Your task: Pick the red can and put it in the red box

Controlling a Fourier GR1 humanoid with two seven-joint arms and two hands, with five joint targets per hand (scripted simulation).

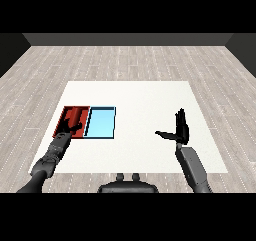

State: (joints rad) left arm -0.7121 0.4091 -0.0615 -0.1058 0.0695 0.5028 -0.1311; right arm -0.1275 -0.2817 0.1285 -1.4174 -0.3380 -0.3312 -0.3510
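Even, bright light on the white table [150,100]; shadows faint, perhaps none; no glare.

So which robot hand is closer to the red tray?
Left. The left hand reaches over the red tray; the right hand is far off, past the blue tray.

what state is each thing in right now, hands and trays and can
left hand: over the red tray, grip unclear
right hand: open, fingers straight, holding nothing
red tray: flat on the table, partly covered by the left hand
light blue tray: flat, empty
red can: not discernible
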